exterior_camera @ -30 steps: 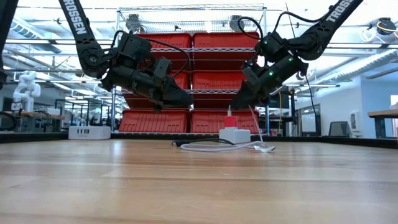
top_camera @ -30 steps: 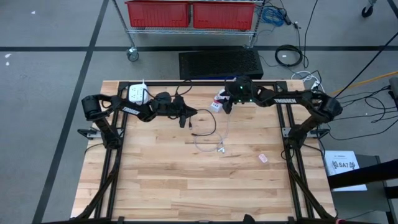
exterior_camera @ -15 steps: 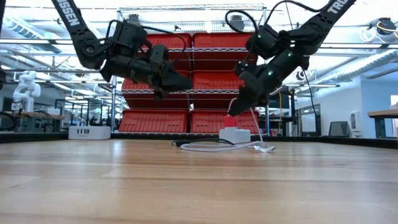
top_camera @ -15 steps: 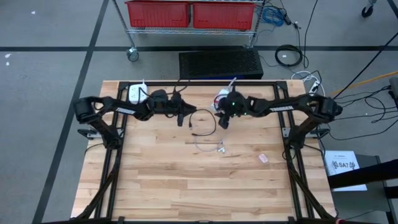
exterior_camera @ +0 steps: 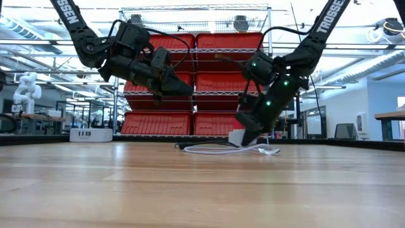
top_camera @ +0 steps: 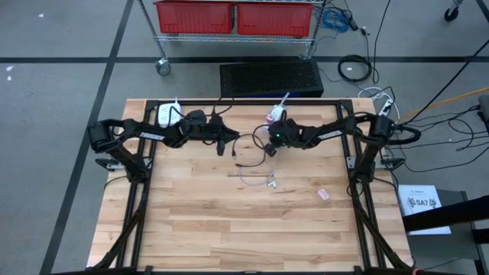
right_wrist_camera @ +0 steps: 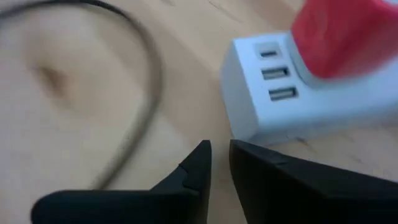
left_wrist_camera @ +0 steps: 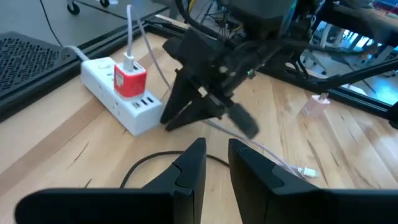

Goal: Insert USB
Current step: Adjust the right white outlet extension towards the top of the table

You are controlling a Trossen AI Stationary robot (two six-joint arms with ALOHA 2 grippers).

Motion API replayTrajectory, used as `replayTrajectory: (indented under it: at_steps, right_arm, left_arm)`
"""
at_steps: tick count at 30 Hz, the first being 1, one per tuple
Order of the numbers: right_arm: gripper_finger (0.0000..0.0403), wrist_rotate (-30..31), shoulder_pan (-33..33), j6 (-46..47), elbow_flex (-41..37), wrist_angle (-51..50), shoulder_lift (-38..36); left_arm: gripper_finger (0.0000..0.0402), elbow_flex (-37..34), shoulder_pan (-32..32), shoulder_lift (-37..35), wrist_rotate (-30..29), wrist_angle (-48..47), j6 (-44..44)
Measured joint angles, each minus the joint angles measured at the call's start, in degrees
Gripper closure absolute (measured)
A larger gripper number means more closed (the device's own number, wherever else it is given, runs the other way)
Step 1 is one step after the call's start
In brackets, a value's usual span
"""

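Observation:
A white power strip (top_camera: 273, 120) lies near the table's far edge with a red charger (left_wrist_camera: 129, 82) plugged into its top. Three USB ports show on its top face (right_wrist_camera: 273, 74), near the end. A black cable (top_camera: 250, 156) loops on the wood beside it. A white cable (top_camera: 256, 177) lies nearer, its plug (left_wrist_camera: 306, 172) on the table. My right gripper (top_camera: 269, 147) is down at the table just before the strip's port end, fingers together, empty. My left gripper (top_camera: 226, 143) hovers to its left, raised (exterior_camera: 188, 90), slightly open and empty.
A second white power strip (top_camera: 170, 114) sits at the far left corner. A small pink object (top_camera: 323, 194) lies on the right side of the table. Black frame rails run along the far and side edges. Bare wood fills the near half.
My right gripper has swung from above the strip slightly toward the table's near side. It has dropped to the table beside the strip's port end. My left gripper has risen a little. The cables and the strip have stayed put.

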Motion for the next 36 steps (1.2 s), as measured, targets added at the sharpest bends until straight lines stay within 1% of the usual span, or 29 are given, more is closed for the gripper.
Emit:
replayTrajectory:
  at_steps: [2,5,9,11,14,15,17,18,19,21,24,26,29,31,34,36]
  right_arm:
    - [0.0351,1.33,-0.74,1.63,0.08,-3.77,-0.82]
    - [0.0351,0.64,-2.92,4.15,0.21,-9.31,-1.63]
    - [0.0351,-0.37,-5.57,4.08,-1.69,-11.30,-3.38]
    - [0.0352,-2.42,-6.69,3.41,-3.23,-11.36,-5.17]
    - [0.0352,-4.89,-7.14,1.34,-5.27,-12.03,-8.79]
    - [0.0352,-7.27,-7.05,0.06,-5.93,-11.35,-9.81]
    - [0.0353,-12.14,-6.07,-0.95,-7.05,-6.40,-10.92]
    - [0.0353,-13.21,-5.25,-1.11,-7.13,-2.81,-10.94]
    - [0.0353,-13.02,-4.36,-1.29,-7.13,0.21,-10.72]
    - [0.0353,-10.71,-2.90,-1.56,-7.13,6.03,-9.21]
    - [0.0353,-8.55,-1.70,-1.65,-7.08,14.27,-6.17]
    - [0.0353,-6.97,-1.67,-1.16,-5.96,16.17,-4.23]
    - [0.0353,-3.68,-2.68,-0.98,-4.72,14.94,-1.20]
    - [0.0353,-1.32,-3.27,-0.19,-3.89,12.60,-0.77]
    - [0.0353,3.62,-4.18,2.19,-3.71,5.01,-1.93]
    - [0.0354,4.82,-4.78,2.86,-3.89,-0.52,-3.81]
  left_arm:
    - [0.0327,0.00,0.00,0.00,0.00,0.11,0.00]
    - [0.0327,0.00,0.45,0.00,0.00,0.11,-0.06]
    - [0.0327,0.00,1.61,-0.55,-0.22,-2.40,-0.28]
    - [0.0327,0.00,2.36,-1.83,-1.33,-5.35,-0.52]
    - [0.0327,0.00,3.57,-4.83,-5.72,-11.82,0.05]
    - [0.0327,0.00,3.99,-5.90,-7.48,-13.46,0.32]
    - [0.0327,0.00,4.87,-8.10,-10.07,-16.98,0.90]
    - [0.0327,0.00,5.37,-8.94,-11.21,-18.22,1.46]
    - [0.0327,0.00,5.88,-9.76,-12.17,-19.79,1.62]
    - [0.0327,0.00,6.77,-10.99,-13.77,-21.85,1.63]
    - [0.0327,0.00,7.61,-12.07,-14.99,-24.24,1.57]
    - [0.0327,0.00,7.84,-12.11,-15.36,-24.94,1.55]
    - [0.0327,0.00,7.85,-12.13,-15.45,-26.39,1.55]
    - [0.0327,0.00,7.83,-12.13,-16.46,-27.30,1.53]
    - [0.0327,0.00,7.85,-12.13,-17.60,-29.13,1.44]
    - [0.0327,0.00,7.82,-12.13,-17.84,-29.75,1.46]
